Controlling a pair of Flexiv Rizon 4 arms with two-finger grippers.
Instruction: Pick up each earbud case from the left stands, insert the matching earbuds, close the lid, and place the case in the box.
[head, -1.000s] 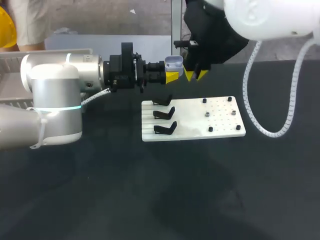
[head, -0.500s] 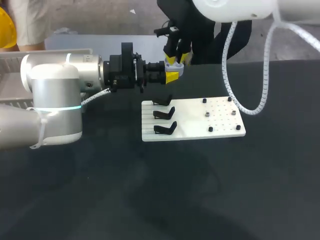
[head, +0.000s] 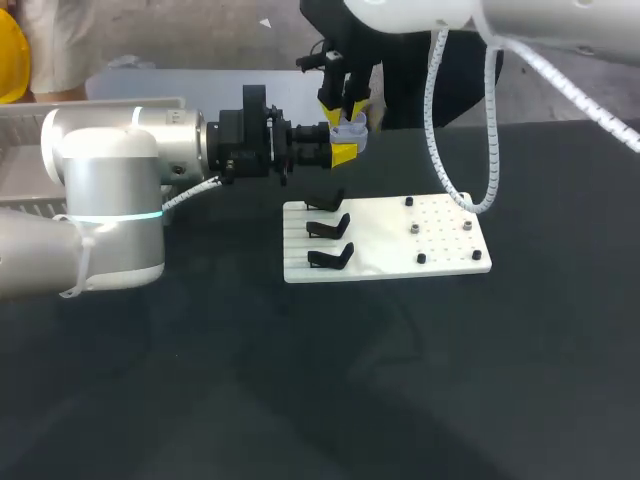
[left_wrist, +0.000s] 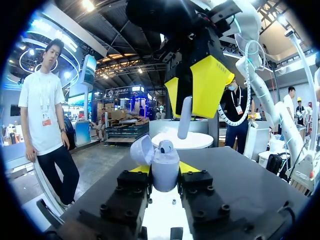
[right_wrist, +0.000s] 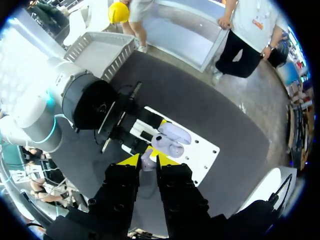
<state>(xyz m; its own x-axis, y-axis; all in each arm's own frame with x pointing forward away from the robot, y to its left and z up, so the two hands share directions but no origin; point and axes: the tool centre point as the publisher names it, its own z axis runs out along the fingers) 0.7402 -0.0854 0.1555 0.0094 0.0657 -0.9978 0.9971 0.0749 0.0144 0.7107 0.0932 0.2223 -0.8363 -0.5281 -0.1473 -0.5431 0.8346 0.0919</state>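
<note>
Above the far edge of the white board (head: 385, 240), the left gripper (head: 343, 153) reaches in level from the left and is pinched on the earbud case (head: 350, 128), one yellow tip on each side of its pale body. The left wrist view shows that grip plainly: the case (left_wrist: 165, 167) sits upright between the tips with its lid (left_wrist: 141, 150) swung open to one side, and one earbud (left_wrist: 166, 146) seems to be seated in the body already.

Directly over the case, the right gripper (head: 345, 107) points down from the far side (its arm comes in from the upper right). Its fingers are pressed on a second earbud (left_wrist: 184, 117), stem hanging down, just above the open case; whether the stem touches the case cannot be told. From the right wrist view, that second earbud (right_wrist: 147, 159) shows between the yellow tips, with the open case (right_wrist: 170, 139) right beneath it.

Three black stands (head: 328, 227) sit in a row on the left part of the board, near to far, and small pegs (head: 421, 258) dot its right part. The board lies on the dark table (head: 300, 400). Far to the left stands the box (head: 30, 112), a pale crate with gridded walls.
</note>
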